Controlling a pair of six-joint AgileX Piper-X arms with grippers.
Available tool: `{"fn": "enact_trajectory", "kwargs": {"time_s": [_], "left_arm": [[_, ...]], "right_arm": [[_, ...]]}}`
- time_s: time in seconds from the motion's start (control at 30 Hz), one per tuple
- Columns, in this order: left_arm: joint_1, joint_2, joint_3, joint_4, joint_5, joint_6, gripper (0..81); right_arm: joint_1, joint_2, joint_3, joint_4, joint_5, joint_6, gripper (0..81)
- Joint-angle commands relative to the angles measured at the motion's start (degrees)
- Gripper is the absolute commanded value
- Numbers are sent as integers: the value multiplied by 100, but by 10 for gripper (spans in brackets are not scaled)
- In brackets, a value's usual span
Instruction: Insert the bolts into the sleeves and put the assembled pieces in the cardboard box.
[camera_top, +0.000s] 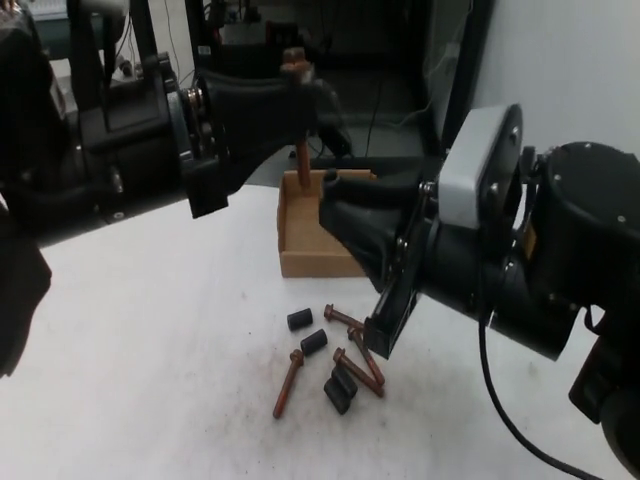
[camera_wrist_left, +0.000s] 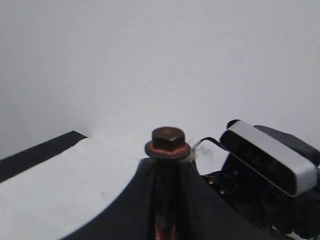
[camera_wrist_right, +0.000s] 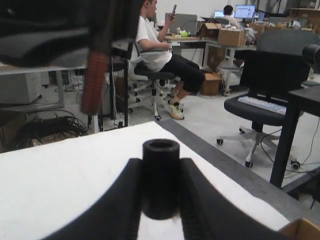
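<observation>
- Bench (camera_top: 150, 330): white top that carries the box and the loose parts.
- Left arm: comes in from the left of the high view, raised above the bench.
- Right arm: comes in from the right of the high view, with its wrist camera (camera_wrist_left: 270, 155) facing the left gripper.
- Box (camera_top: 300, 262): cardboard and open-topped, on the bench at the far side of the loose parts. One corner (camera_wrist_right: 302, 230) shows in the right wrist view. Its contents cannot be told.
- Left gripper (camera_top: 297, 105): jaws closed tight on a bolt, its dark fingers (camera_wrist_left: 135, 200) pressing the shank from both sides.
- Right gripper (camera_top: 335, 195): fingers (camera_wrist_right: 120, 200) clamped on a sleeve, one on each side.
- Bolt (camera_top: 301, 160): copper-coloured and held upright, high above the bench. The hex head (camera_wrist_left: 167, 142) sits above the fingers and the threaded end (camera_wrist_right: 95, 82) hangs below. In the high view it appears over the box's far left side.
- Sleeve (camera_wrist_right: 161, 175): black and upright, with the open bore on top. It is near the bolt's lower end (camera_top: 331, 180) but apart from it, and the bolt is not inserted.
- Loose bolts (camera_top: 288, 385): several lying flat on the bench, near side of the box, at mixed angles.
- Loose sleeves (camera_top: 314, 342): several black ones lying among those bolts, some touching them.
</observation>
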Motion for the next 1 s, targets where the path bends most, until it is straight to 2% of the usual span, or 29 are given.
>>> {"fn": "enact_trajectory", "kwargs": {"time_s": [0.0,0.1,0.27,0.43,0.7,0.83,0.97], "left_arm": [[-15,-21,-18,-117,-259,165,4],[-15,-21,-18,-117,-521,241,4],[-15,-21,-18,-117,-575,239,4],[-15,-21,-18,-139,-563,206,4],[-15,-21,19,-1471,-521,-156,4],[-15,-21,461,-1403,-653,-76,4],[-15,-21,947,-1796,-652,-89,4]], "right_arm": [[61,-12,-29,-450,-315,-64,8],[201,-12,-29,-321,-393,-64,8],[420,-12,-29,-179,-376,-64,8],[407,-12,-29,-180,-256,-31,8],[401,-12,-29,355,-141,-32,8],[401,-12,-29,382,-141,-21,8],[401,-12,-29,371,-152,396,8]]}}
